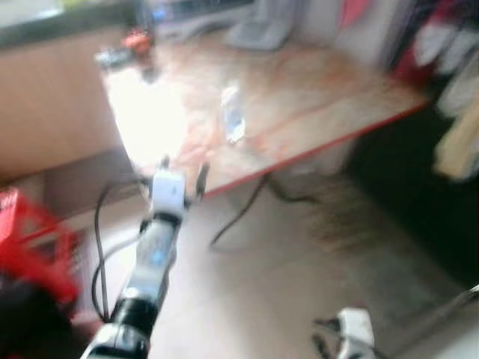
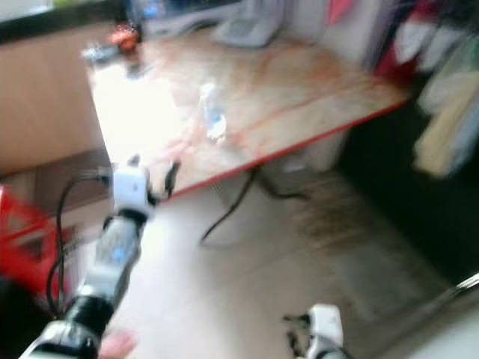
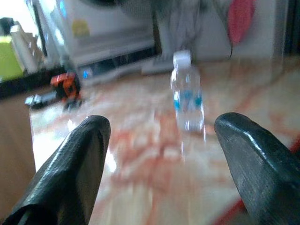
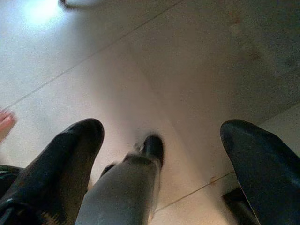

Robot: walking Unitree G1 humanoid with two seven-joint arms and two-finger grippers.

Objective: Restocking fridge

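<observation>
A clear water bottle (image 3: pixel 187 91) stands upright on the marbled surface (image 1: pixel 314 97); the left gripper (image 1: pixel 183 178) points at it, fingers spread; the right gripper (image 4: pixel 161 140) hangs over the floor (image 4: pixel 140 61), fingers spread.

Tabletop (image 1: pixel 314 97): marbled orange-and-cream surface with a red front edge, strong glare on its near left part. Directly ahead of the left hand (image 1: pixel 183 176), well apart from it, a clear water bottle (image 3: pixel 186 91) stands upright. Beyond and left of that hand, an orange-and-black object (image 3: pixel 65 86) lies, too blurred to identify.
</observation>
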